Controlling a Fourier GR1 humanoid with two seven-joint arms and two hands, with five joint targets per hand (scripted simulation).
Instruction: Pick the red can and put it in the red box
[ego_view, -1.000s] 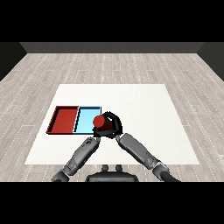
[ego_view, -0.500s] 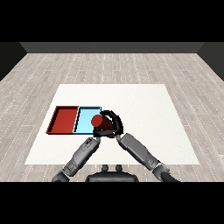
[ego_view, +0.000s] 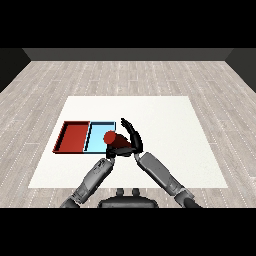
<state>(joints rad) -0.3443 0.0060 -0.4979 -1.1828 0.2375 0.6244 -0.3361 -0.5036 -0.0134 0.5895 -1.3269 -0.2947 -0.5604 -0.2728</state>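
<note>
White table (ego_view: 165, 115): wide bare surface beyond and to the right of the right robot hand (ego_view: 131, 138); far edge and right edge both well apart from it. Wooden floor (ego_view: 125, 75) shows past every table edge.

Two trays lie side by side, touching, to the left of the right robot hand: red tray (ego_view: 73, 137) farther left, light blue tray (ego_view: 97, 134) between it and the hand. The left rim of the red tray sits near the table's left edge.

Red can (ego_view: 113, 139): resting in the left robot hand, the right hand open at its right side, upper fingers standing up above it. The can is tilted, its round end turned up and leftward, over the right rim of the light blue tray. Whether it touches the tray cannot be told.

Left robot hand (ego_view: 111, 154): just below the can and close under the right one; mostly hidden, finger state cannot be told.

Count: one can, two trays, two robot hands, two grey forearms
</note>
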